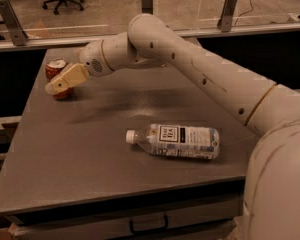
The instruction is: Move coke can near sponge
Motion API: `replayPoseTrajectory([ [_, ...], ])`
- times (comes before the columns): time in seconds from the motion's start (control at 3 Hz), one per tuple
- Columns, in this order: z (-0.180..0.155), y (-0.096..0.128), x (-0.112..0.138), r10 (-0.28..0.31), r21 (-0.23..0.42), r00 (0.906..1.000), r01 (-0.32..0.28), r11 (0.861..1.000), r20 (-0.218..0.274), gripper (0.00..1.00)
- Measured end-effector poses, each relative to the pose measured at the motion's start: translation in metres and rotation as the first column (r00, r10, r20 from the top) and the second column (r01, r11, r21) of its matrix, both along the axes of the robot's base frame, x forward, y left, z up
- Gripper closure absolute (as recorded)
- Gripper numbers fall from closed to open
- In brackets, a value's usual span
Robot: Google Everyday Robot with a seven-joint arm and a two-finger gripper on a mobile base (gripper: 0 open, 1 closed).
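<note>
The coke can point(55, 68), red with a silver dented top, stands upright near the far left corner of the grey table point(90, 149). My gripper point(59, 85) reaches in from the right and sits right at the can, its cream body crossing in front of the can's middle and hiding most of its side. Only the can's top and a bit of its base show. The sponge is out of view.
A clear plastic water bottle point(175, 140) lies on its side in the middle of the table, cap to the left. My arm point(190, 64) spans the far half of the table. A glass rail with metal posts point(229, 9) runs behind the table.
</note>
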State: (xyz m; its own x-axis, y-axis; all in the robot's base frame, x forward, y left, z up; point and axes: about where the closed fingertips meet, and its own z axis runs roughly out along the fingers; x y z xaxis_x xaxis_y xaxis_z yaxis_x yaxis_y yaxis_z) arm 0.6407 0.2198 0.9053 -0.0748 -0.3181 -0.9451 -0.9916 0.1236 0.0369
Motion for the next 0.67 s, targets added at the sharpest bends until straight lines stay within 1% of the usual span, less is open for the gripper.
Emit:
replayPoseTrajectory([
  [0.33, -0.007, 0.005, 0.013, -0.017, 0.031, 0.9993, 0.016, 0.999, 0.034, 0.0],
  [0.67, -0.016, 0.006, 0.024, -0.044, 0.062, 0.9984, 0.042, 0.997, 0.035, 0.15],
])
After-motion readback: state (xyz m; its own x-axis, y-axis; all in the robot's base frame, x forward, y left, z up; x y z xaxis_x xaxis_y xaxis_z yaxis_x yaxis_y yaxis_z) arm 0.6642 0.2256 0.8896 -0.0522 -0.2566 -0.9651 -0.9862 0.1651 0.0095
